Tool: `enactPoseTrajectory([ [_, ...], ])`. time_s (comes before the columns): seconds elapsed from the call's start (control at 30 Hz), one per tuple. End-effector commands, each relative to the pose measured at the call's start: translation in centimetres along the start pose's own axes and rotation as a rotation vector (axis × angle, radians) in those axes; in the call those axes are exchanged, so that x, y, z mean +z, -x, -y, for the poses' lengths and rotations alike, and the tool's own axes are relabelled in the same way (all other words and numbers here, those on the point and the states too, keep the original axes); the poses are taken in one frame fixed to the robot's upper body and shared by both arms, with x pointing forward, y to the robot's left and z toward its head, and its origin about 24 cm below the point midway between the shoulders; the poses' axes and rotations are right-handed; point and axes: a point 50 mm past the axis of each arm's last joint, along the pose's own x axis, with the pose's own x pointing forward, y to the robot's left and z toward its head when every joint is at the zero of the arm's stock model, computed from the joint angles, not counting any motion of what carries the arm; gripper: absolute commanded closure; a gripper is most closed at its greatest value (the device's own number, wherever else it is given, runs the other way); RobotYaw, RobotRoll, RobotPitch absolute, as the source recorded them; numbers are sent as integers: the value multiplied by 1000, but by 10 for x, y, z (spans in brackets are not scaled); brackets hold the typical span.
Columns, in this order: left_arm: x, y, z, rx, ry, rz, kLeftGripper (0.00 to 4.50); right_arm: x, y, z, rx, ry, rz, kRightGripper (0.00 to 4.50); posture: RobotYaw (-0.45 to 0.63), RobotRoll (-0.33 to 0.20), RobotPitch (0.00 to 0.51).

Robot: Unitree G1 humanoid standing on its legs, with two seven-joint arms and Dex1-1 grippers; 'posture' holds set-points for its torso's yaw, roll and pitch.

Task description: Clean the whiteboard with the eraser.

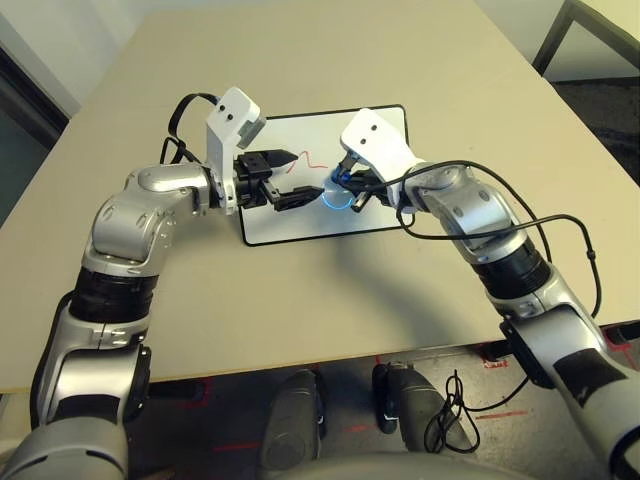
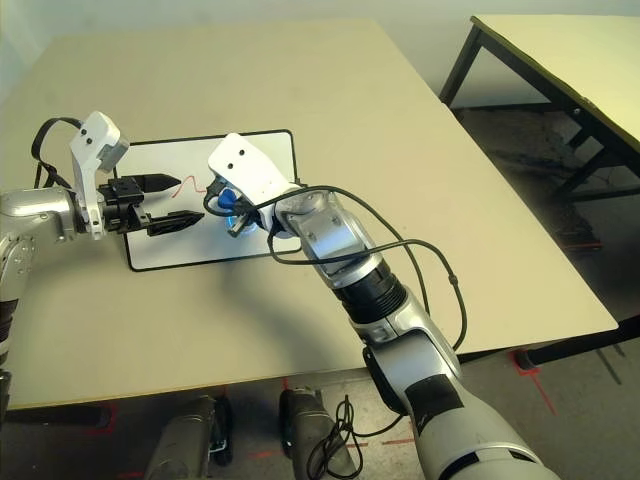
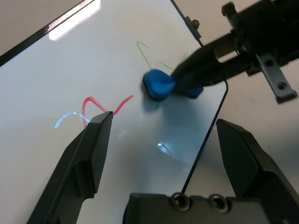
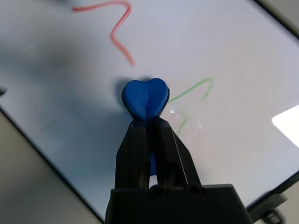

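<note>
Blue eraser [image 4: 145, 98], one, pinched in right gripper [image 4: 149, 122] over one whiteboard [image 1: 290, 225]; left gripper [image 3: 163, 154] wide, empty.

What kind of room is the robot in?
Probably a lab or workshop. The whiteboard lies on a big plain beige table, a second table with black legs stands nearby, and red tape marks are stuck on the dark floor.

The beige table [image 1: 420, 90] lay bare all round the flat black-framed whiteboard [image 1: 300, 225]. Over the board, the left gripper [image 1: 283, 176] with spread fingers and the right gripper [image 1: 345, 187], clamped on the small blue eraser [image 3: 161, 84], crowded its middle.
</note>
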Motion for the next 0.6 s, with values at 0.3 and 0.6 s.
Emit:
enactPoseTrajectory([
  [0.3,-3,0,6,-15,13,-14,0,15,-3,19,-98,-13,67,4499,63,0,178],
  [0.6,-2,2,6,-11,15,-17,0,-5,-5,-18,40,-25,-8,4499,74,0,181],
])
